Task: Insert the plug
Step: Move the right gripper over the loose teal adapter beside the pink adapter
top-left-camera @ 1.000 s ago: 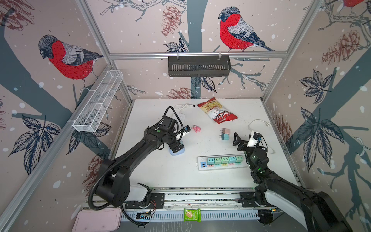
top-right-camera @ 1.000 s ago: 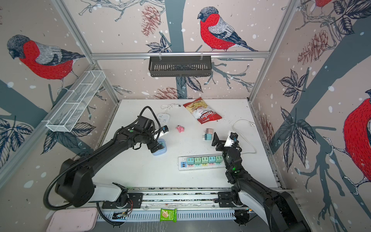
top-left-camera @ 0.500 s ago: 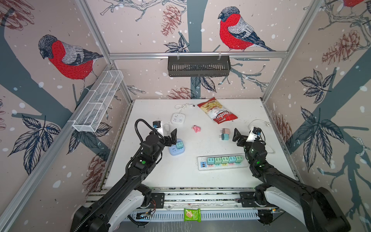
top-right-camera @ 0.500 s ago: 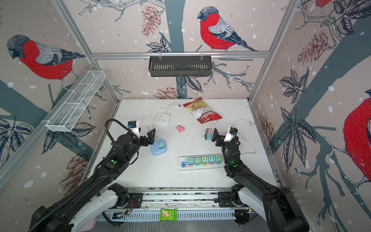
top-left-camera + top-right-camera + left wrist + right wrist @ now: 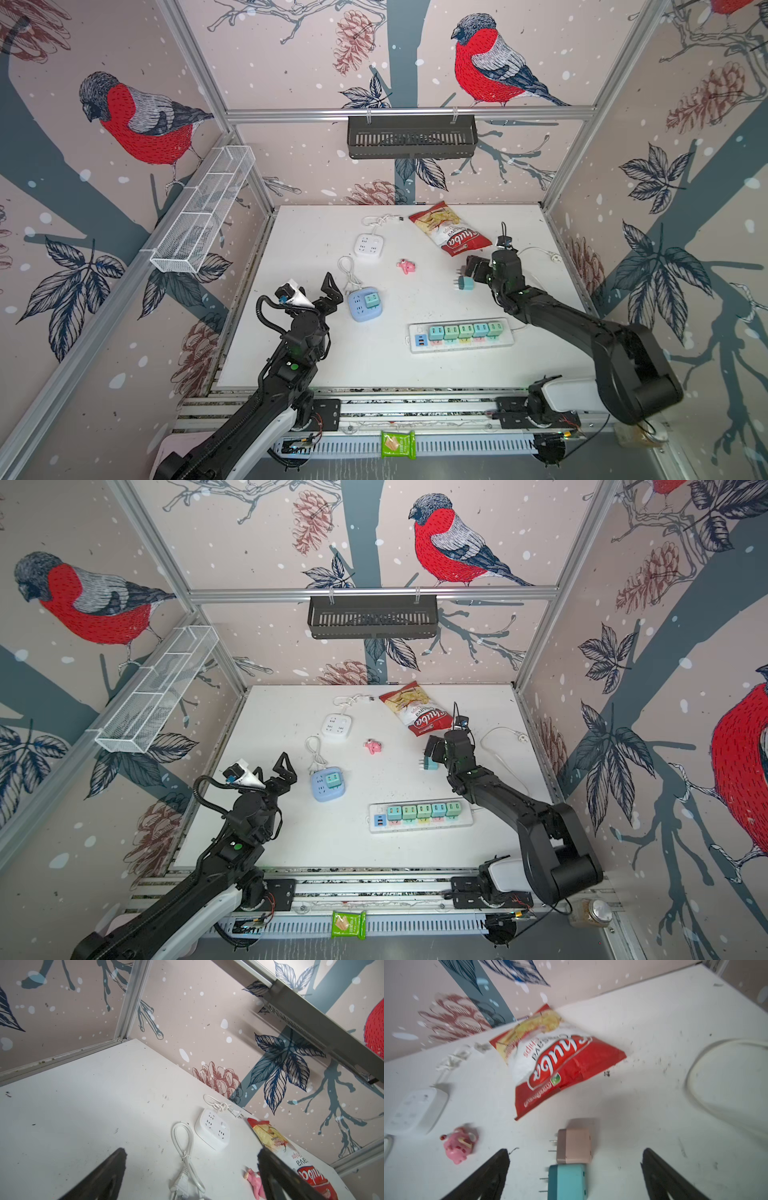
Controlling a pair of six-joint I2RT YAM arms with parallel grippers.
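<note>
Grn plug in blue socket cube

There were three socket units: one long power strip, one blue cube to its left, and one white block farther behind it. Five seated plugs stood in the strip and one green plug in the cube. Two loose plugs, one chip bag and one pink toy lay behind the strip.

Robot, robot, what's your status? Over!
Left gripper open, empty. Right gripper open, empty, by teal plug. Pink plug right beside it. Nothing else blocking.
</note>
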